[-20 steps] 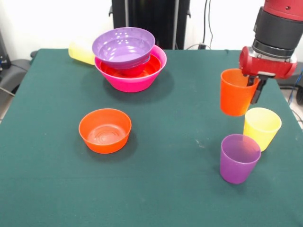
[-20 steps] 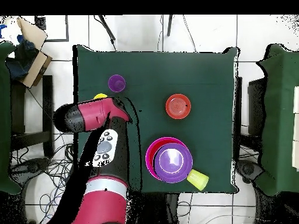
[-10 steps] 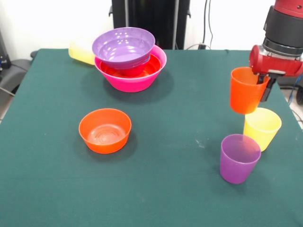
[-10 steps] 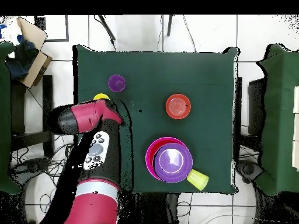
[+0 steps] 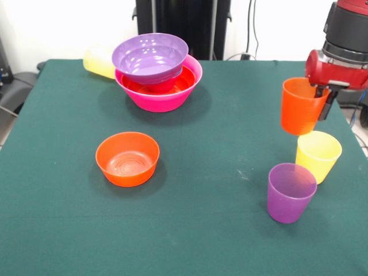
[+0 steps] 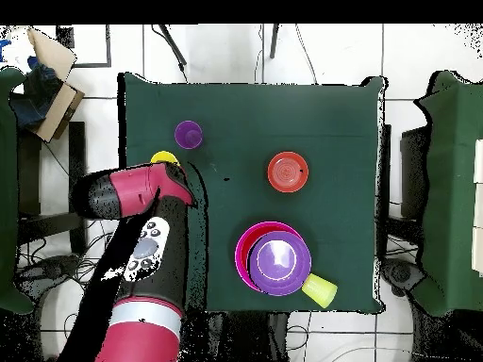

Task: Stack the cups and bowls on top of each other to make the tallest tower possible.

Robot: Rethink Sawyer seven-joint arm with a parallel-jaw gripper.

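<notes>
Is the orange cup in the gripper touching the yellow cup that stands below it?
Cannot tell. In the front view the orange cup overlaps the upright yellow cup's rim with no visible gap; the arm hides the orange cup and part of the yellow one from overhead.

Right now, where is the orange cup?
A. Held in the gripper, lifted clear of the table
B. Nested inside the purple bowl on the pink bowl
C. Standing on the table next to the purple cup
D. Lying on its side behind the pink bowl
A. In the front view the orange cup hangs upright from the gripper, which pinches its rim, above the yellow cup and off the table.
</notes>
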